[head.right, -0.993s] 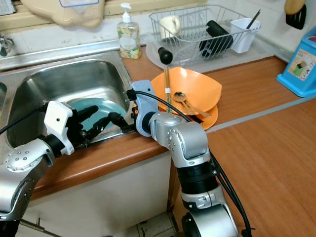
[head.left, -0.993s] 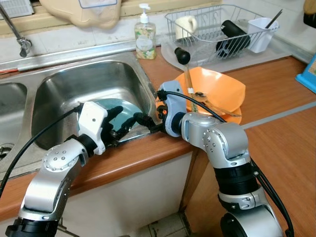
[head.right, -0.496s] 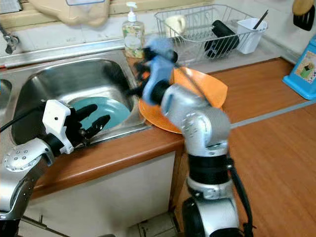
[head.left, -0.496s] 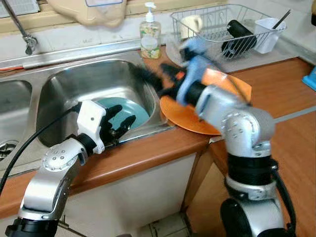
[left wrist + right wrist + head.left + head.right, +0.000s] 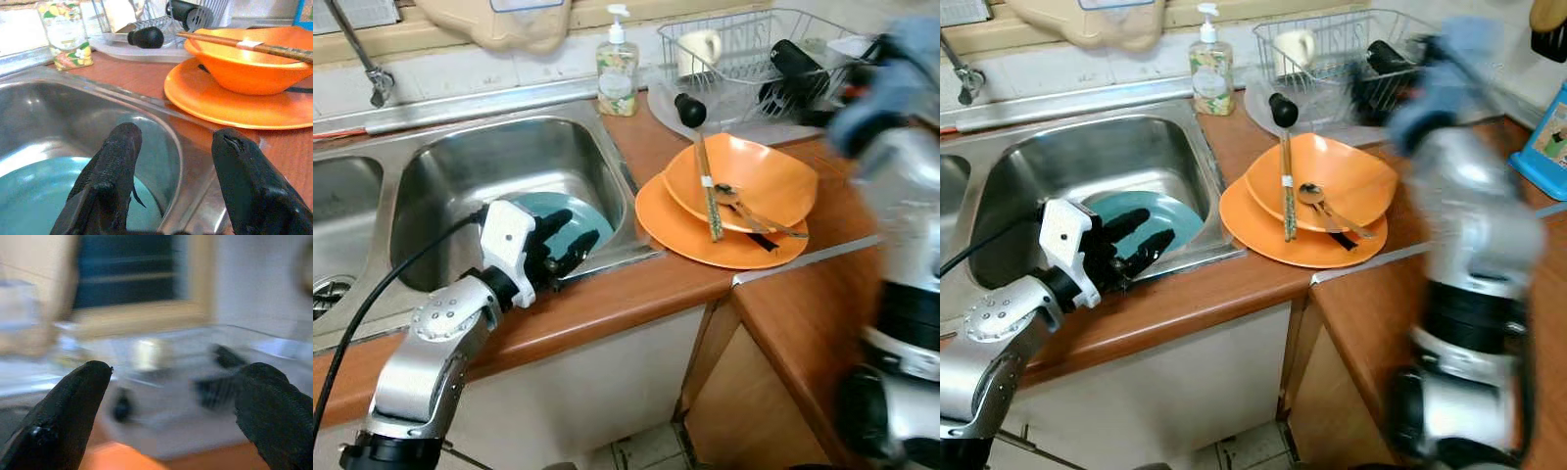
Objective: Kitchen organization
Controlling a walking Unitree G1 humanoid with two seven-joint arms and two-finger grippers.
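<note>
1. Standing at the back edge of the wooden counter (image 5: 607,304) are one soap dispenser (image 5: 618,63) and, further toward the right corner, one wire dish rack (image 5: 754,59) holding a cream mug (image 5: 701,47), a black bottle-like item (image 5: 793,61) and a white cup (image 5: 1489,49) that is partly blurred.
2. One steel sink basin (image 5: 499,166) is set into the counter, with a second basin (image 5: 342,225) beside it at the left edge and a tap (image 5: 362,54) behind.
3. One teal plate (image 5: 568,220) lies flat in the bottom of the main basin, near its front right corner.
4. One orange plate (image 5: 705,245) sits on the counter just right of the sink rim, with one orange bowl (image 5: 754,176) on it.
5. Across the bowl lie one pair of wooden chopsticks and one metal spoon (image 5: 744,201).
6. One blue box (image 5: 1542,147) stands at the counter's right edge.
7. The left gripper (image 5: 563,250) reaches over the sink's front rim, elbow bent low, with its black fingers (image 5: 117,171) spread apart and holding nothing, pointing over the teal plate.
8. The right gripper (image 5: 171,406) is raised above the counter's right side near the dish rack, the arm a blur; its fingers are parted and empty.
</note>
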